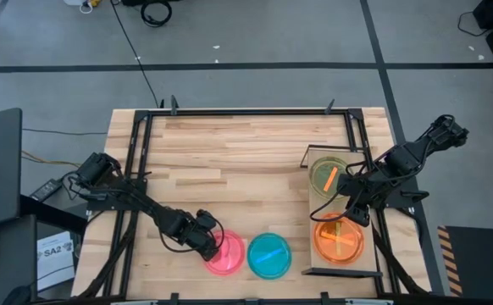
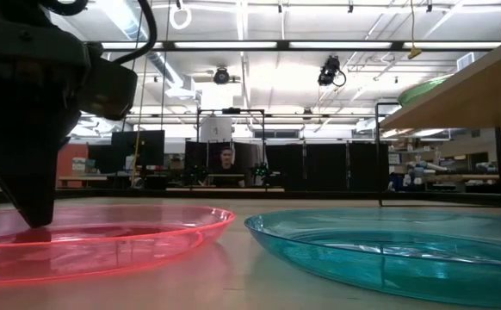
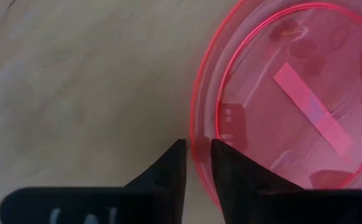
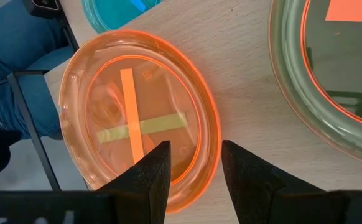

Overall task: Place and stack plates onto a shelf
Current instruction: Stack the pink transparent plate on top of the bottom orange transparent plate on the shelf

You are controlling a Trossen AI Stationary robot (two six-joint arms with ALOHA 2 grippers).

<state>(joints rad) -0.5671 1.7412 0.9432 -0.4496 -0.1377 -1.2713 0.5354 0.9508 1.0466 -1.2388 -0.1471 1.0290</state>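
The left gripper [image 3: 196, 163] straddles the pink plate [image 3: 293, 99] rim, fingers narrowly apart. Just beyond lies the teal plate [image 1: 269, 255]. Farther off, the right gripper [image 4: 190, 171] hangs open over the orange plate [image 4: 137, 124] on the shelf [image 4: 243, 50], the green plate [image 4: 336, 74] beside it.

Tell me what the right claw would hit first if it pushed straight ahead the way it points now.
Probably the orange plate on the shelf: the right claw is over its rim, open, though how high above the plate is unclear.

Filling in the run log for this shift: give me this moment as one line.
left gripper: jaws straddling pink plate rim | right gripper: open over orange plate on shelf | teal plate: on table
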